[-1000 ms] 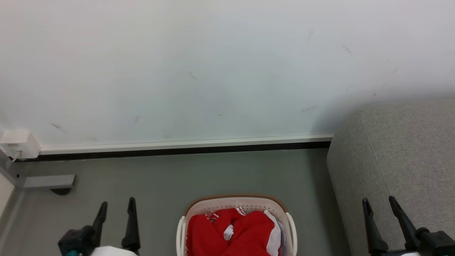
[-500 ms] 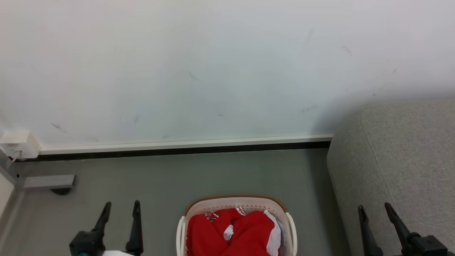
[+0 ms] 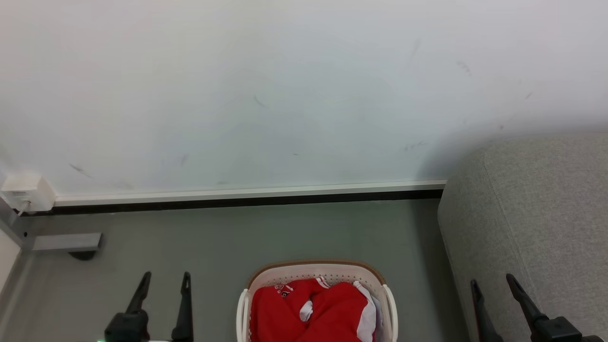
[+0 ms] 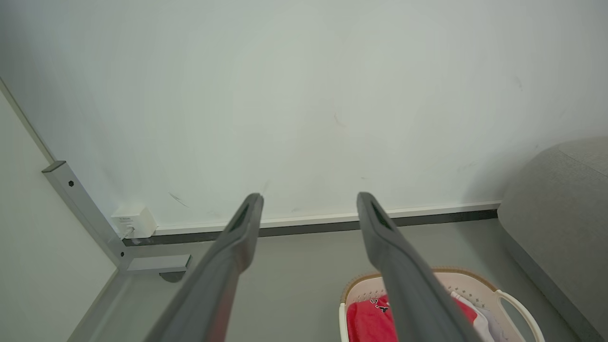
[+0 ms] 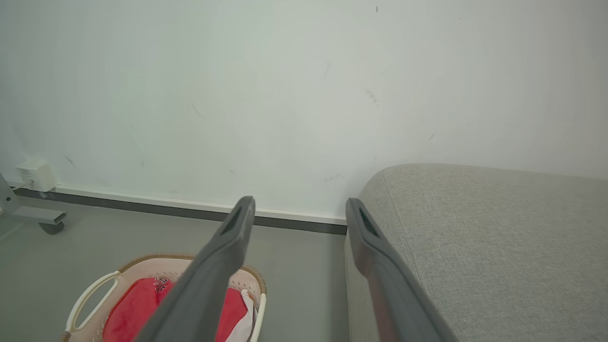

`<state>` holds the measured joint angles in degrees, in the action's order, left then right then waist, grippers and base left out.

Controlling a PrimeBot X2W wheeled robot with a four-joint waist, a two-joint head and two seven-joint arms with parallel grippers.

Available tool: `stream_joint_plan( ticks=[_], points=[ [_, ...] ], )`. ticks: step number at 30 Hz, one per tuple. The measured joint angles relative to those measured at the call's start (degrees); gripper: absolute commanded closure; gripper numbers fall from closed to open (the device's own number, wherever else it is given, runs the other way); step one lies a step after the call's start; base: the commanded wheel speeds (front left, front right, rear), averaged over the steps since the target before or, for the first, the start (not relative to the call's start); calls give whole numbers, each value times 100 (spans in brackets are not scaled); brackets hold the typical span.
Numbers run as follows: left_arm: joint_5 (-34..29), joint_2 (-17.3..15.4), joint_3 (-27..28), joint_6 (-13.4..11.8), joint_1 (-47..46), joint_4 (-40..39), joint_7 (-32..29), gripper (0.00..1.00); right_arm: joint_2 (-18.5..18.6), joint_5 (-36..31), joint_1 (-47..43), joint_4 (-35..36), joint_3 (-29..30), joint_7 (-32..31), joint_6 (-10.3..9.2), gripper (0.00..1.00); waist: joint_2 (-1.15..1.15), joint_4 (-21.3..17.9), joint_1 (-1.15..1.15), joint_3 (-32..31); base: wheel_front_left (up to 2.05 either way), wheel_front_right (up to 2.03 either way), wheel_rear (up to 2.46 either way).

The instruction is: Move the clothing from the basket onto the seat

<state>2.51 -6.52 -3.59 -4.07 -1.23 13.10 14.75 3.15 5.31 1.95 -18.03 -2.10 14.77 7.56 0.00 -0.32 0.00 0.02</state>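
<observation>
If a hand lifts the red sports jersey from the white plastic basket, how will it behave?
Probably floppy: the red sports jersey lies crumpled in folds, so it should drape. Likely light too, being thin-looking cloth.

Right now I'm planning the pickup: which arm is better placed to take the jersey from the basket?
Probably the left. The left gripper and right gripper are both open, flanking the basket with the red jersey, but the left is nearer the basket, a shorter reach.
</observation>
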Motion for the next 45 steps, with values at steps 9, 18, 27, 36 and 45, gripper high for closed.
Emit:
stream_joint_plan(
  ticks=[9, 18, 27, 36, 45],
  points=[
    [-108, 9, 45, 49, 5, 18, 38, 0, -23, -105, 5, -20, 0, 18, 0, 0, 0, -35, 0, 4, 0, 0, 0],
    [-109, 13, 81, 85, 6, 15, 38, 0, -24, -96, 24, -14, -29, 19, -1, 0, 0, -101, 0, 74, 0, 0, 0],
    [-122, -14, 87, 166, -107, -25, 38, 0, -27, -38, 158, 125, -54, 19, 0, 0, 0, -198, 0, 338, 0, 0, 0],
    [-164, -199, -121, 624, -984, 32, 38, 0, -31, 43, 730, 342, -83, 19, 0, 0, 0, -303, 1, 1260, 0, 0, 0],
    [-433, -444, -916, 1040, -2408, 578, 38, 0, -34, 243, 1659, 639, -201, 20, 0, 0, 0, -451, 2, 2569, 0, 0, 0]
  ],
)
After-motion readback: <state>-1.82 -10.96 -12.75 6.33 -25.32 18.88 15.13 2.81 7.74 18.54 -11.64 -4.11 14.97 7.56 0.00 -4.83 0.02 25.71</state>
